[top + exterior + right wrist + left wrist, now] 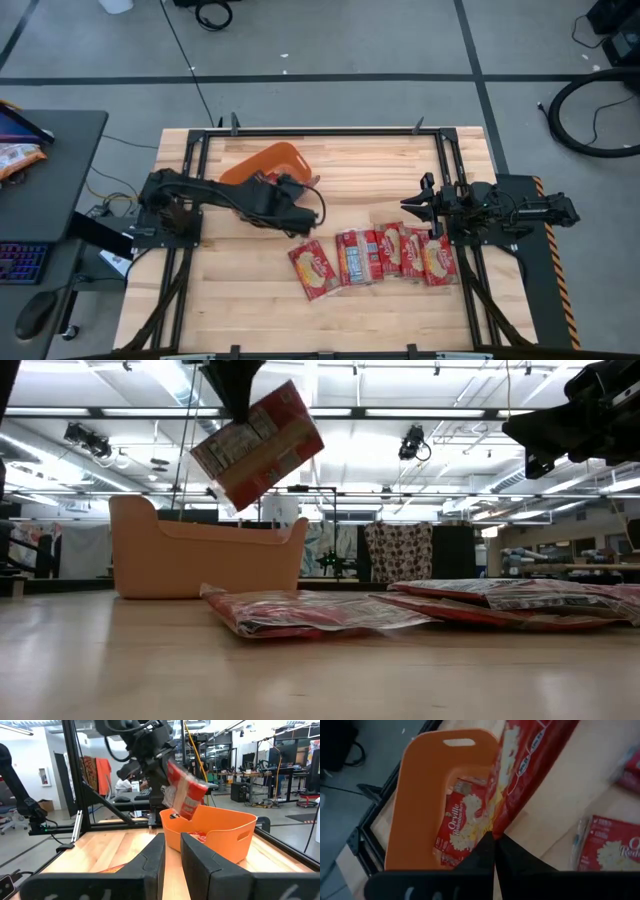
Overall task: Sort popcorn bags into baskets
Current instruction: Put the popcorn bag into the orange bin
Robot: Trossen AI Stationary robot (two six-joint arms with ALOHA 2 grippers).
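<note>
The left gripper (492,837), fingers pinched together on the edge of a flat red popcorn packet with a cream-yellow oval picture (258,442), holds it tilted in the air over the near rim of the orange plastic tub with rounded corners and sloping sides (262,161), which stands toward the far left of the pale wooden table (250,300). At least one red packet (460,827) already lies face up inside the tub, as the left wrist view shows. Five more packets remain on the table in a row (375,256) running from the near middle to the right, the leftmost (312,268) lying askew and the others overlapping. The right gripper (413,206) waits at the table's right edge beside that row, its two fingers (200,857) standing slightly apart and holding nothing. By the look of it, the sorting is in its early part: at least one packet in, one about to be dropped, five left to fetch.
</note>
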